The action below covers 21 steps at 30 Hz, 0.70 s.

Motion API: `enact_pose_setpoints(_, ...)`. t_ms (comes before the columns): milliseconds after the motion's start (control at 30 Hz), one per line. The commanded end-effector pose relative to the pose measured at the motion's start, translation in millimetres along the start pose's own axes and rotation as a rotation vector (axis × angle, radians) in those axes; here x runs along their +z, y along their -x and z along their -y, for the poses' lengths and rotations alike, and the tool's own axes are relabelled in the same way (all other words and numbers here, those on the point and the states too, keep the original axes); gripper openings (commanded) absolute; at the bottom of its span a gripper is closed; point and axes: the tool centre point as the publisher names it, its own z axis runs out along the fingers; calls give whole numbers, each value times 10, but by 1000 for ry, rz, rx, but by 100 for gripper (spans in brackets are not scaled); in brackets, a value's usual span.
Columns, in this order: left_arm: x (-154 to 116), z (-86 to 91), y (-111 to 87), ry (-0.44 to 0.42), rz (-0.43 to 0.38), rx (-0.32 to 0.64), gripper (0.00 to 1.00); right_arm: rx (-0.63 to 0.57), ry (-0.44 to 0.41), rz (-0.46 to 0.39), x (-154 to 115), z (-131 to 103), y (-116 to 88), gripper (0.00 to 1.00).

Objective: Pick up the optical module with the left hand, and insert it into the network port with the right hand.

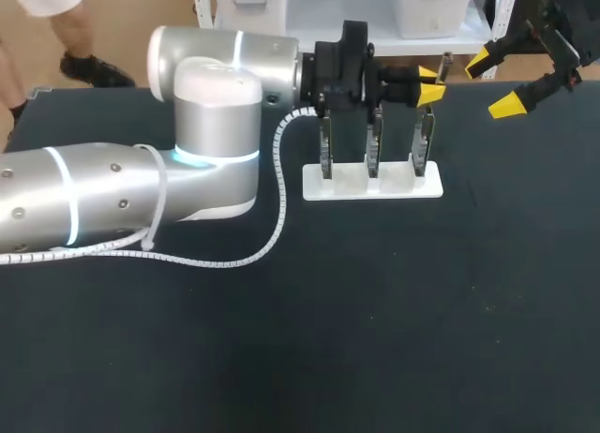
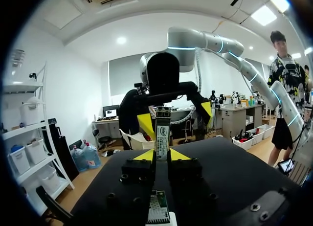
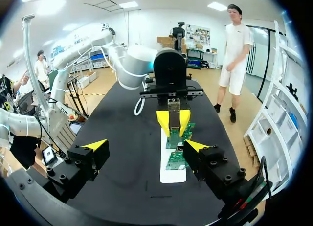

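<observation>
1. Left gripper (image 2: 162, 155) clenched on the optical module (image 2: 162, 130), holding it above 3 boards (image 1: 374, 144) standing in a white stand (image 1: 394, 188).
2. Right gripper (image 3: 145, 146) released, well apart from the stand.

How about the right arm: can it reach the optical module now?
Probably yes. The right end effector is open and faces the optical module, whose end sticks out of the left end effector; nothing shows between them.
</observation>
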Motion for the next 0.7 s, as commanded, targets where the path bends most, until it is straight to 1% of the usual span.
enact_pose_setpoints(33,-24,42,9,11,-2,5,0,0,-2,0,1,-11,-1,100)
enact_pose_setpoints(700,-75,54,13,19,-17,3,0,0,-2,0,1,-11,-1,100)
